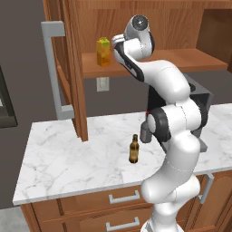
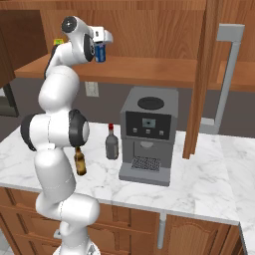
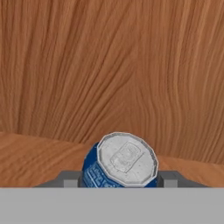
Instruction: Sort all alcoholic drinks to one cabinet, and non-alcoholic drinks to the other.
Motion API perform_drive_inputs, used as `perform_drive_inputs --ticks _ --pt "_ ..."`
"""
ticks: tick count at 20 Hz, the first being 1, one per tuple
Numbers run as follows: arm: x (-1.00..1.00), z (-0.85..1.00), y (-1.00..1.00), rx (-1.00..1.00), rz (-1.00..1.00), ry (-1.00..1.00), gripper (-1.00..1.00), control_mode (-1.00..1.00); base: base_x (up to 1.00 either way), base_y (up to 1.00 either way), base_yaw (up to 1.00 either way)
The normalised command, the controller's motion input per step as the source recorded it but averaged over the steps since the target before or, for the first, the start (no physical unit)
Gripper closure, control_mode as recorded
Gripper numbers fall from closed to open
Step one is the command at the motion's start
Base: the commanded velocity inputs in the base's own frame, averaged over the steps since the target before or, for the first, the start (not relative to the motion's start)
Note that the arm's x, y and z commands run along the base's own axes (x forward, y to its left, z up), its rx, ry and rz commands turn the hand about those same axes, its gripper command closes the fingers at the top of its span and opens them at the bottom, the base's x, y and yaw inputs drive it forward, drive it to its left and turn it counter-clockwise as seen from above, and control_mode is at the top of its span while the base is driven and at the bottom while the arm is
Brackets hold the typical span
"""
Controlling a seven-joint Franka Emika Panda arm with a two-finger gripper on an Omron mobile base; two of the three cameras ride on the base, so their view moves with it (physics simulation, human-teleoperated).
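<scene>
My gripper (image 2: 101,49) is shut on the blue soda can (image 2: 100,55), holding it inside the open cabinet over the wooden shelf (image 2: 149,69). In the hand view the can's silver top (image 3: 127,158) sits between the two fingertips (image 3: 71,181), facing the hand camera. Whether the can touches the shelf I cannot tell. The yellow-orange juice carton (image 1: 103,51) stands upright on the same shelf, to the left. The brown beer bottle (image 1: 133,149) (image 2: 79,162) stands on the marble counter. The grey bottle with a red cap (image 2: 112,143) stands beside the coffee machine.
A grey coffee machine (image 2: 148,133) stands on the counter (image 1: 68,158) under the shelf. The cabinet doors (image 1: 72,68) (image 2: 201,79) hang open on both sides, each with a long grey handle (image 1: 53,68). Drawers (image 1: 123,197) line the counter front.
</scene>
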Motion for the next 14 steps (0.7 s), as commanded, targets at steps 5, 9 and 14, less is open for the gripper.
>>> perform_drive_inputs --ticks 5,9,14 --pt "0.01 -0.03 0.00 0.00 0.00 0.00 -1.00 -1.00 0.00 0.00 0.00" --pt "-0.08 0.00 0.00 0.00 0.00 -0.04 -1.00 -1.00 0.00 0.00 0.00" --pt "-0.21 0.00 0.00 0.00 0.00 -0.08 -1.00 -1.00 0.00 0.00 0.00"
